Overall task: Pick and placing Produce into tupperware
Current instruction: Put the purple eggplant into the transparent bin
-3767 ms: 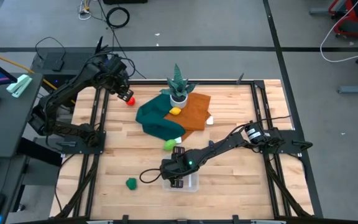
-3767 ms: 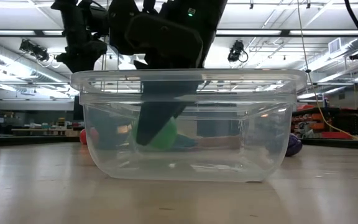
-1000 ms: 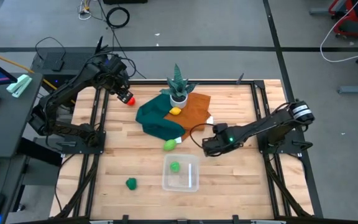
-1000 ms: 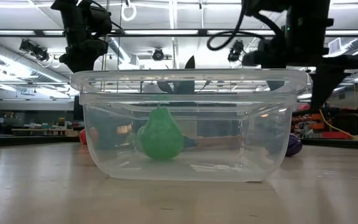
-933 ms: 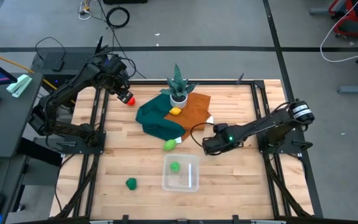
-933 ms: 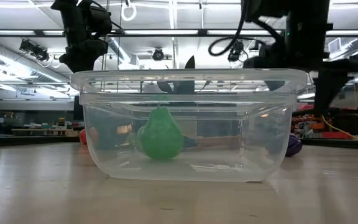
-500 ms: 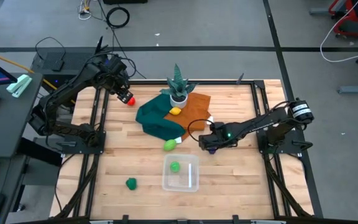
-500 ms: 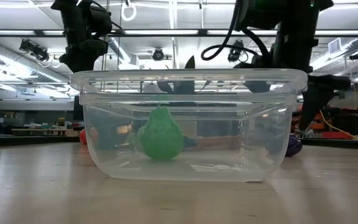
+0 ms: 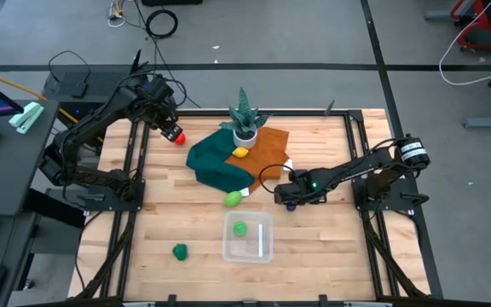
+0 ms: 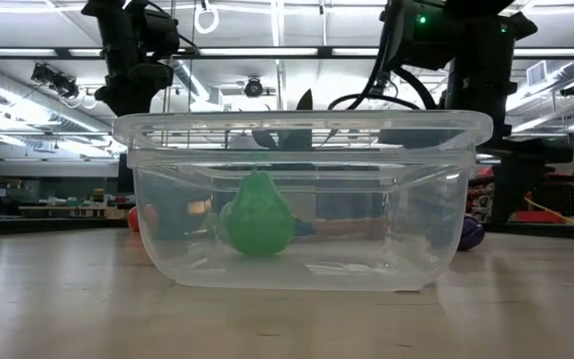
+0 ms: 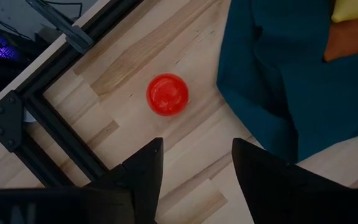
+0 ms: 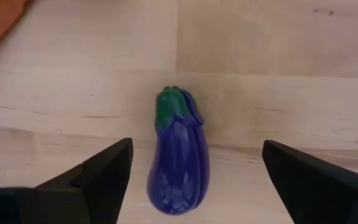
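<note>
- The right hand (image 12: 185, 180) is held wide over the purple eggplant (image 12: 180, 149), which lies on the counter (image 9: 314, 247) between the fingers, probably so they can close on its sides.
- The tub (image 9: 248, 238) stands nearby with one green pear (image 10: 257, 215) already inside.
- The left hand (image 11: 194, 168) is half open above the red tomato (image 11: 167, 94), beside the teal cloth (image 11: 272, 68), apparently waiting.
- Two green pieces (image 9: 233, 199) and the yellow one (image 9: 240, 153) are not yet packed.

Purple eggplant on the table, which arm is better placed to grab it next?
The right arm. Its gripper hangs open directly over the purple eggplant, jaws on either side. The left gripper is across the table, above the red produce.
</note>
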You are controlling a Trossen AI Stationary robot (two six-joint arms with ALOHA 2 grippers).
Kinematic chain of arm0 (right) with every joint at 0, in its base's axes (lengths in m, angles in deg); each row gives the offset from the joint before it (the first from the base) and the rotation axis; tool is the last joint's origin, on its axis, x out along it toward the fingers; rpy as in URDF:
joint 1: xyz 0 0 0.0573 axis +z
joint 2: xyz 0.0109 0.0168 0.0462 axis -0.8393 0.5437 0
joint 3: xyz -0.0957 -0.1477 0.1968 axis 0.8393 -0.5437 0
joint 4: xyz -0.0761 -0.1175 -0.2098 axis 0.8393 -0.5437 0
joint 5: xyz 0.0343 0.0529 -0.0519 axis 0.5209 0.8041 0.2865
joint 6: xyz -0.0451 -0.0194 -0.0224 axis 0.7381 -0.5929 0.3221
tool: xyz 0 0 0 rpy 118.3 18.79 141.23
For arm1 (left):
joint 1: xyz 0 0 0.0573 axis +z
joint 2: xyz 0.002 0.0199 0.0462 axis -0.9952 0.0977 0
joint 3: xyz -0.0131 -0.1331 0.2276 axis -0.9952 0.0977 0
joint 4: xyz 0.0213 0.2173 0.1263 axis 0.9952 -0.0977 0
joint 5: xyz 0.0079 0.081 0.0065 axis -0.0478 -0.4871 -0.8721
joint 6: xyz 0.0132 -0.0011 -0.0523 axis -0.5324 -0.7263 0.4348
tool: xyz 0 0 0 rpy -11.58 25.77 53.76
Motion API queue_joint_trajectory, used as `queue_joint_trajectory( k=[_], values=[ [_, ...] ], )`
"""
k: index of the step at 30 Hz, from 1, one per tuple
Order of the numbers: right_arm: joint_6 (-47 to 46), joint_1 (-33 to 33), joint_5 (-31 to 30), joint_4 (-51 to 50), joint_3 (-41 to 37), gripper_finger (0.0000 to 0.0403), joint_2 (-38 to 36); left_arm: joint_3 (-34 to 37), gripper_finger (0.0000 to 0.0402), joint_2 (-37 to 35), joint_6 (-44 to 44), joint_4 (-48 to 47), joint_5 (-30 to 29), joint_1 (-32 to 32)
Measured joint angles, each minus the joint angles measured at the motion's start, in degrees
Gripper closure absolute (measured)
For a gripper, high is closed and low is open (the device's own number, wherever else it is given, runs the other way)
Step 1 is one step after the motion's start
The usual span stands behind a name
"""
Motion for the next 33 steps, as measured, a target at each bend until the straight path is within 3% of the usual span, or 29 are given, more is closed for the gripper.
queue_joint_trajectory(
  k=[23, 33],
  values=[
    [-0.35, -2.76, 2.58, 1.73, -0.04, 0.0105, 0.96, 0.00, 0.0199, 0.00, 0.07, 0.04, 0.00, 0.01],
    [-0.38, -1.89, 4.77, 4.38, 0.12, 0.0147, 4.60, 0.00, 0.0199, 0.00, 0.07, 0.06, -0.04, -0.01]
  ],
)
